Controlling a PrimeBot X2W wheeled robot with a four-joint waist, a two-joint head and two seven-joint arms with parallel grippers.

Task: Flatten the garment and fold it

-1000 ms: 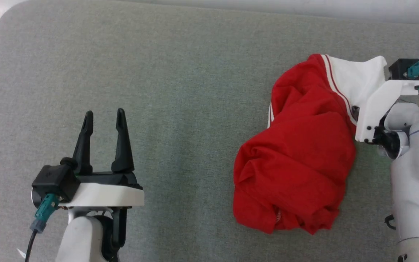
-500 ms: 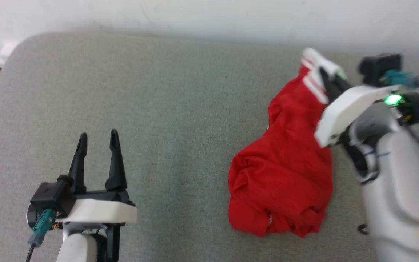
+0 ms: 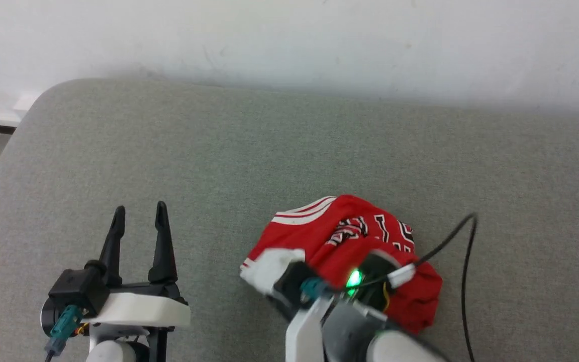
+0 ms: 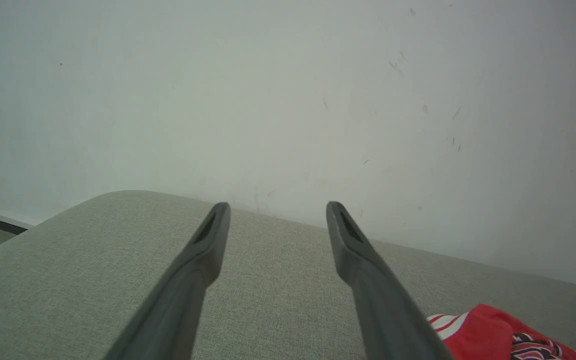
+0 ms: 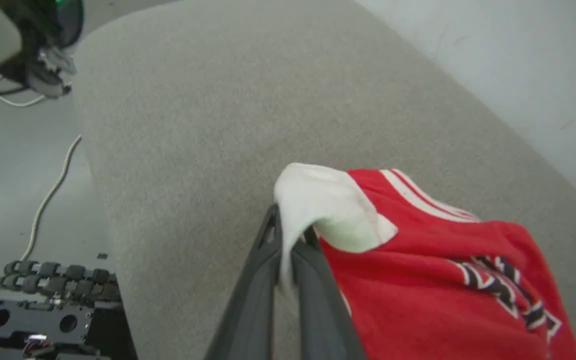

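**Item:** red jersey-knit garment (image 3: 370,241) with a white sleeve (image 5: 318,200), red-and-white striped trim and black, white-edged lettering (image 3: 370,229).

**Location:** you have it bunched on the grey woven-fabric tabletop (image 3: 219,151), at 3 o'clock from the left pincer (image 3: 139,208).

**Change:** a second ago your right pincer (image 5: 290,240) stood spread beside the sleeve. It is now pressed together on that sleeve at the heap's 9 o'clock edge. The lettering faces up where only plain red showed.

**Reading:** the heap looks to have been turned over by its sleeve. Flattening has begun; folding has not.

**Left pincer:** spread, empty, clear of the cloth, as before.

**Materials:** the knit is limp and soft with deep rounded creases, and the sleeve drapes over the fingertips. The tabletop is matte, coarse-woven and round-cornered.
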